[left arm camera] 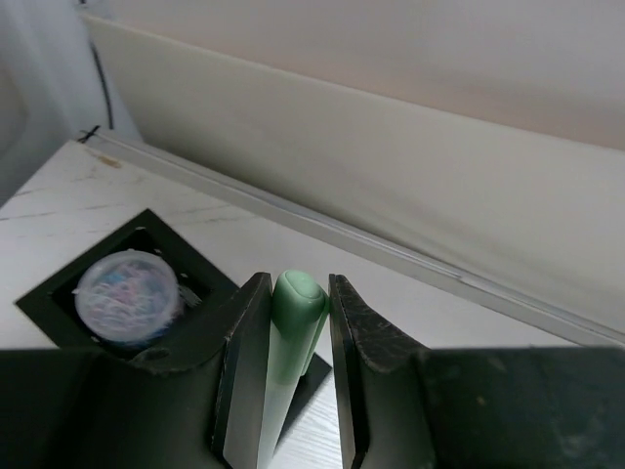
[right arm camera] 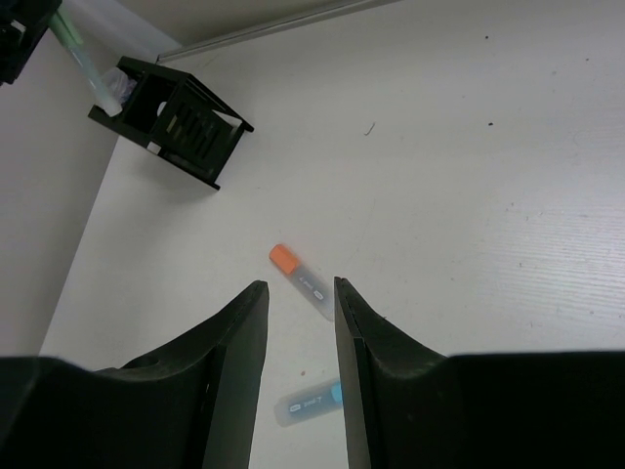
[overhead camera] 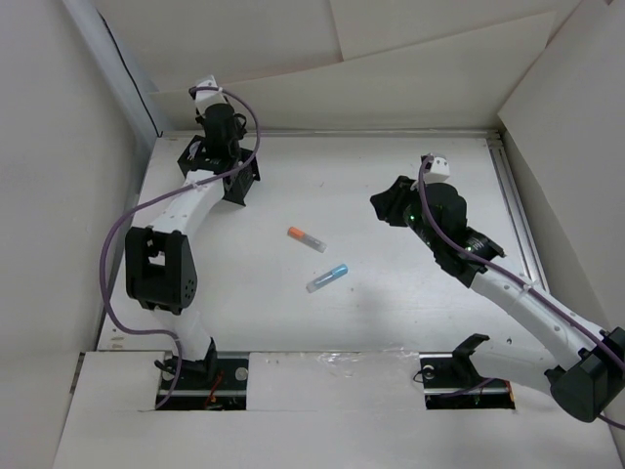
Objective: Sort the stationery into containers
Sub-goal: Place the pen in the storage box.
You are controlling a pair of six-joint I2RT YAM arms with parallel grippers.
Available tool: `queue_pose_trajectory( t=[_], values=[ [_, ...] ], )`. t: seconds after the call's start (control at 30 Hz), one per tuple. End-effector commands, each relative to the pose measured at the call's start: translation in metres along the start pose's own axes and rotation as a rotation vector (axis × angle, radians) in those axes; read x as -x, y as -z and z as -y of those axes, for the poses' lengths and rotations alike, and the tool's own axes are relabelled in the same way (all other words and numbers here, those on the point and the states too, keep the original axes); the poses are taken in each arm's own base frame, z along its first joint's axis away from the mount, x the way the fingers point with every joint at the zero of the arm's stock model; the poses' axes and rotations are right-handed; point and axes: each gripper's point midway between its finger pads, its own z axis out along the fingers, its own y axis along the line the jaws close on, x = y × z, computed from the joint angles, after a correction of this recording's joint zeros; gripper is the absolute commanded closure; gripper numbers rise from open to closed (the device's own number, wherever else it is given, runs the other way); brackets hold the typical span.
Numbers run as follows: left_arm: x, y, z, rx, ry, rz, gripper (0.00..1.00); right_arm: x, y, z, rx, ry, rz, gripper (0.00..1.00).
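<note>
Left gripper is pinched snug on the smooth, round-tipped green highlighter. The black mesh organiser sits just below-left of it, with a round clear tub of small things inside. Right gripper has its fingers parted and holds nothing; the orange highlighter and blue highlighter lie on the table beneath it.

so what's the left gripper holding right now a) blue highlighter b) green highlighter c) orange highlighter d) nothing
b: the left gripper is shut on the green highlighter, while the orange highlighter and the blue highlighter lie loose on the table.
</note>
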Motion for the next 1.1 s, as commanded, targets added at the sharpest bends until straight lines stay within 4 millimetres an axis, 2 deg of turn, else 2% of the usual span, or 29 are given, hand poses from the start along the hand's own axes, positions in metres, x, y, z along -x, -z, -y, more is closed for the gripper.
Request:
queue_pose_trajectory(
  t=[0.0,0.3,0.33,0.37,0.4,0.43,0.5,0.53,0.8,0.83,0.87,0.93,0.97,1.07],
  values=[
    [0.044,-0.012,-0.015,0.021,0.017,0.097,1.0,0.012,0.005,-0.01,0.041,-0.016,0.044,0.61],
    [0.022,-0.032,-0.016,0.027,-0.03,0.082,1.0,0.012,0.005,-0.01,0.041,-0.016,0.044,0.61],
    [0.01,-0.037,-0.017,0.033,-0.039,0.062,1.0,0.012,0.005,-0.01,0.041,-0.016,0.044,0.61],
    [0.015,-0.037,-0.016,0.03,-0.034,0.073,1.0,0.011,0.005,-0.011,0.048,-0.015,0.039,0.61],
    [0.012,-0.04,-0.017,0.039,-0.035,0.073,1.0,0.011,0.005,-0.011,0.048,-0.015,0.039,0.61],
    [0.016,-0.041,-0.016,0.037,-0.032,0.081,1.0,0.011,0.005,-0.011,0.048,-0.015,0.039,0.61],
    [0.006,-0.046,-0.017,0.041,-0.046,0.07,1.0,0.011,0.005,-0.011,0.048,-0.015,0.039,0.61],
    [0.012,-0.046,-0.017,0.047,-0.041,0.082,1.0,0.011,0.005,-0.011,0.048,-0.015,0.039,0.61],
    [-0.01,-0.055,-0.018,0.044,-0.044,0.054,0.99,0.014,0.004,-0.011,0.046,-0.018,0.052,0.61],
    [-0.01,-0.052,-0.019,0.044,-0.035,0.054,0.97,0.014,0.004,-0.011,0.046,-0.018,0.052,0.61],
    [-0.018,-0.052,-0.022,0.047,-0.039,0.045,0.95,0.014,0.004,-0.011,0.046,-0.018,0.052,0.61],
    [-0.007,-0.045,-0.021,0.04,-0.029,0.066,0.86,0.014,0.004,-0.011,0.046,-0.018,0.052,0.61],
    [-0.011,-0.042,-0.024,0.043,-0.034,0.057,0.84,0.014,0.004,-0.011,0.046,-0.018,0.052,0.61],
    [-0.001,-0.032,-0.024,0.036,-0.015,0.077,0.75,0.014,0.004,-0.011,0.046,-0.018,0.052,0.61]
  ],
)
